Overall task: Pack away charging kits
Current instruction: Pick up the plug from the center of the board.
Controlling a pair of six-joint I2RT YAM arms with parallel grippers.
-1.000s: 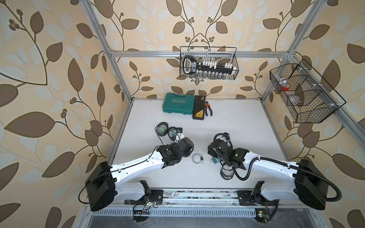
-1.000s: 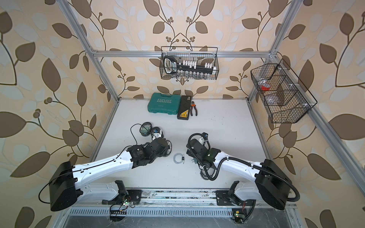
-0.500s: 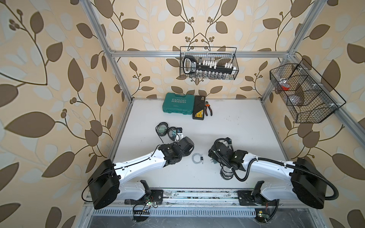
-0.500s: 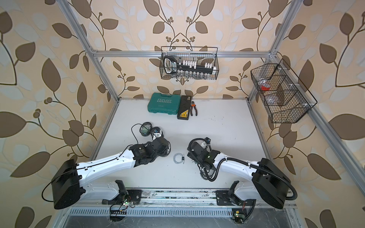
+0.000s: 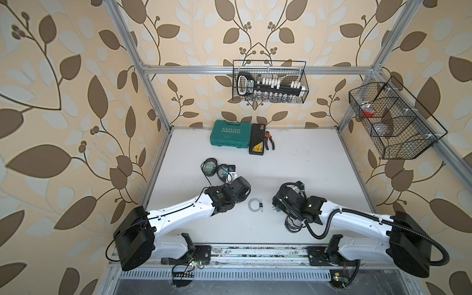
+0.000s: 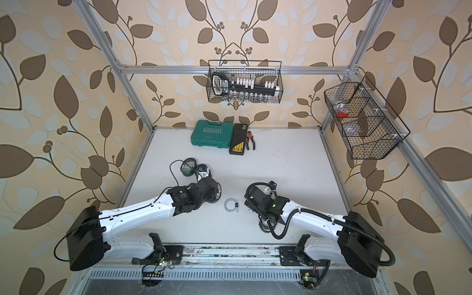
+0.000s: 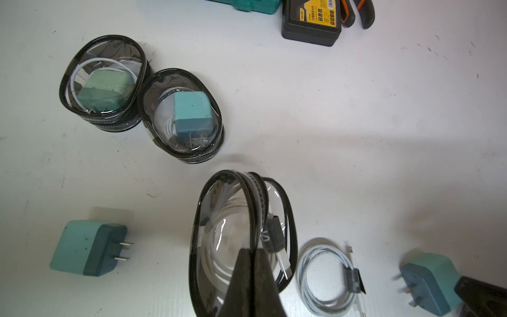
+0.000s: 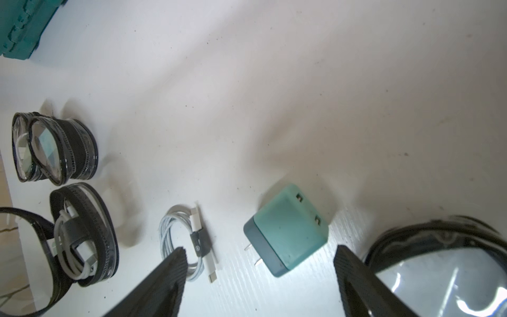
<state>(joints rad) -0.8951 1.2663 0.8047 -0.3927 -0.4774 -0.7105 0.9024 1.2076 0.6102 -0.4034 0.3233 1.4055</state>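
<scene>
The white table [image 5: 319, 173] carries the following items. Top centre in both top views: a teal tool case [image 5: 229, 134], a black case [image 5: 257, 139] directly against its right side, and pliers [image 5: 269, 140] just beside that. Centre left: a first pouch [image 5: 209, 167] and a second pouch [image 5: 222, 170], touching, each containing a teal plug and a white cable. Lower centre: a coiled cable [image 5: 254, 205], with a loose plug [image 8: 286, 229] just beside it, prongs toward the cable. Another plug [image 7: 87, 248] lies on its side, well apart.

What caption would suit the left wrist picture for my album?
Left end effector pinches a black-rimmed clear oval pouch holding a coiled white cable, near two packed pouches.
</scene>
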